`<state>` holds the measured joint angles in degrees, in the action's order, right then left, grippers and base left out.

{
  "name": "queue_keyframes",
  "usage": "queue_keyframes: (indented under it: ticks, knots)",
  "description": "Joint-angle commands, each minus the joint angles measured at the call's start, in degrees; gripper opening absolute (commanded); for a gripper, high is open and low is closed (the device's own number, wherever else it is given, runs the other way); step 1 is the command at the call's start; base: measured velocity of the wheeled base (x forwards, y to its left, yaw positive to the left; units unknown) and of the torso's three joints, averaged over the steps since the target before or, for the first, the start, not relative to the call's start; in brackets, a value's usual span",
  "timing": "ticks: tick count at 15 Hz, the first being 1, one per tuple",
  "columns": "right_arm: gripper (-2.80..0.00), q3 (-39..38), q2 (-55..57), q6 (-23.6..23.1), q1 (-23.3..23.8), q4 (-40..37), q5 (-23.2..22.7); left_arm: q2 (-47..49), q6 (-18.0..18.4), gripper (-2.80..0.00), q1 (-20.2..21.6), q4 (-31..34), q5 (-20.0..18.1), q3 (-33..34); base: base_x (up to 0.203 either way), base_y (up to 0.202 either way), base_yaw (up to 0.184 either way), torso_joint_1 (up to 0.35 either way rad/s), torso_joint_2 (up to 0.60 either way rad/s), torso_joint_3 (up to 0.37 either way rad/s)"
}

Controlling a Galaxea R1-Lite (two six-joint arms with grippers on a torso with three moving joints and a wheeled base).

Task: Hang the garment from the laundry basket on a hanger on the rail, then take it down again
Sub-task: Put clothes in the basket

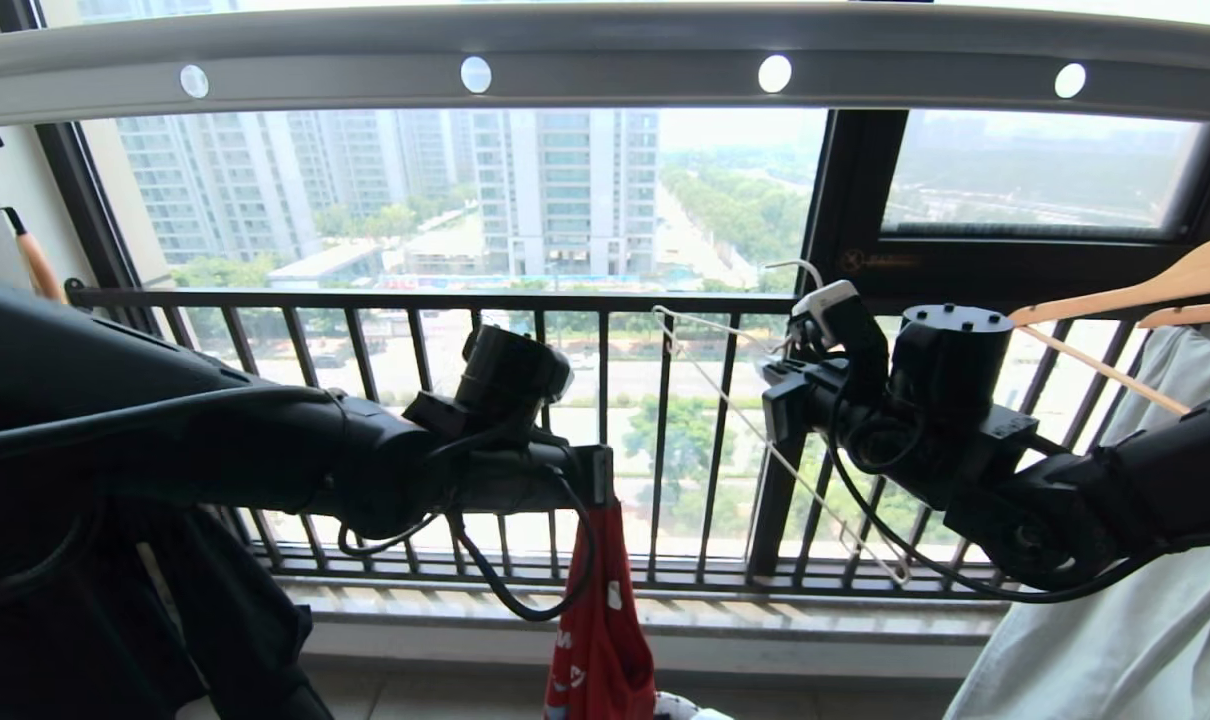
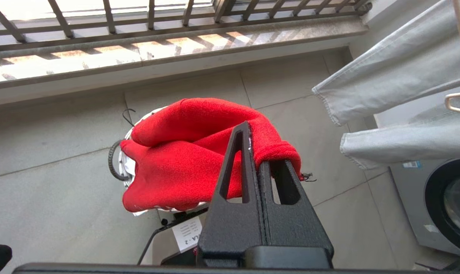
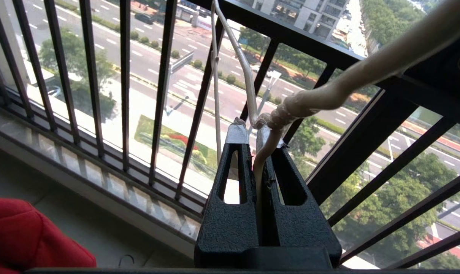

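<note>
Strong daylight through window [image 1: 465,190]; arms backlit, dark; railing [image 2: 176,19] shadows stripe sill; rail [image 1: 605,50] bowed by lens.

Tiled floor [image 2: 55,179] (laundry basket [image 2: 128,176] atop)

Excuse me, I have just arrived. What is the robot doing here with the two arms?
The left gripper is shut on a red short-sleeved T-shirt, which hangs above the small round white-rimmed laundry basket on the floor. The right gripper is shut on a thin cream-white wire hanger, held in front of the dark window railing. The hanger is not on the grey-silver overhead rail with round holes, and the shirt is not on the hanger.
</note>
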<state>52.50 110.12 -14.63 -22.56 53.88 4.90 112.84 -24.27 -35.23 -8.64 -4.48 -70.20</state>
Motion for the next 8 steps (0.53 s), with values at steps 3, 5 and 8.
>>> queue_keyframes:
  ticks: [3,5,8]
  knots:
    - [-2.8,0.6,-0.3,-0.7,3.3,0.4,-0.7,9.8,2.3,-2.8,-1.2,-0.8,1.5,-5.0,0.0,0.0,0.0,0.0,0.0,0.0]
    - [-2.8,0.7,-0.9,-0.7,4.1,0.4,-0.8,12.4,6.1,-2.8,-1.2,-0.9,1.7,-5.5,0.0,0.0,0.0,0.0,0.0,0.0]
    - [-2.8,0.7,-1.7,-0.9,4.8,0.3,-0.9,15.5,10.3,-2.8,-1.1,-1.1,3.7,-5.7,0.0,0.0,0.0,0.0,0.0,0.0]
